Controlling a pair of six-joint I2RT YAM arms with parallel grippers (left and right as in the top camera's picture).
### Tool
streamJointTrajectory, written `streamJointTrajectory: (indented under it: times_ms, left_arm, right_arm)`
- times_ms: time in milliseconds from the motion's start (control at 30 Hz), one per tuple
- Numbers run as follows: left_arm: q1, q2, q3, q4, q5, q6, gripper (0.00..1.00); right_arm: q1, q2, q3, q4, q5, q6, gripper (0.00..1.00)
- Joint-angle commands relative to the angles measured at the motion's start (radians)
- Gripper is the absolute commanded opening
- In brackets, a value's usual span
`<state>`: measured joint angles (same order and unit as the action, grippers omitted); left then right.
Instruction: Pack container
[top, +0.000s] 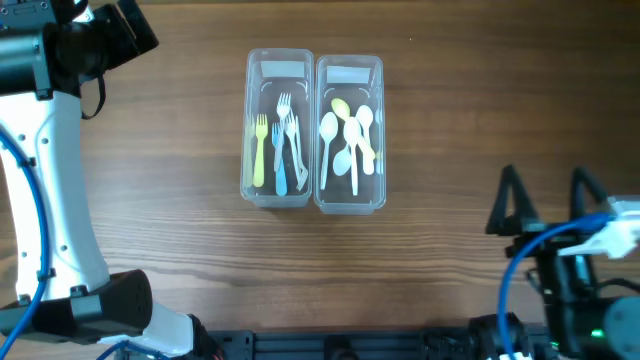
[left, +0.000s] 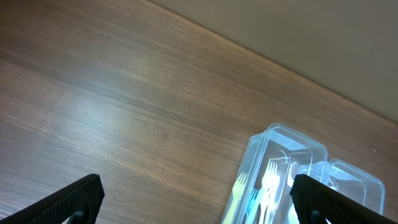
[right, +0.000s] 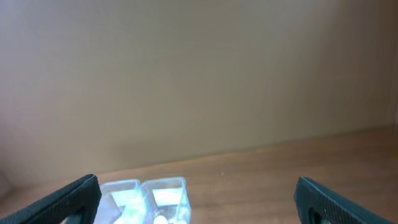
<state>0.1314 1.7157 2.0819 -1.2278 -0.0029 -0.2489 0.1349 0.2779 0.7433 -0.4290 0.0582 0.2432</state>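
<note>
Two clear plastic containers stand side by side at the table's middle. The left container (top: 279, 130) holds several forks (top: 282, 140) in yellow, blue and white. The right container (top: 349, 133) holds several spoons (top: 348, 135) in white and pale yellow. My left gripper is out of the overhead view; in the left wrist view it (left: 196, 196) is open and empty above the table, with the fork container (left: 273, 174) near its right finger. My right gripper (top: 545, 200) is open and empty at the front right, far from the containers, which show low in the right wrist view (right: 146, 199).
The left arm (top: 45, 160) runs along the table's left side. The right arm's base and blue cable (top: 560, 270) sit at the front right corner. Bare wooden table (top: 150, 220) surrounds the containers. A plain wall (right: 199, 74) lies beyond the far edge.
</note>
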Motion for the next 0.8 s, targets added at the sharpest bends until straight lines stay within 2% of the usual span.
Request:
streamJointTrajectory:
  times_ms: [0,200,433,767]
  left_arm:
    - [0.005,-0.001,-0.002,0.003,0.002,0.009,1.0]
    - [0.005,-0.001,-0.002,0.003,0.002,0.009,1.0]
    - [0.005,-0.001,-0.002,0.003,0.001,0.009,1.0]
    - [0.005,-0.001,-0.002,0.003,0.002,0.009,1.0]
  right_arm:
    - [0.006,-0.145,-0.231,0.091,-0.084,-0.005,1.0]
    - [-0.012,-0.241,-0.446,0.197,-0.093,-0.014,1.0]
    - [-0.017,-0.246,-0.638,0.385,-0.093,-0.059,1.0]
    - [-0.036,-0.274,-0.738,0.458,-0.09,-0.061,1.0]
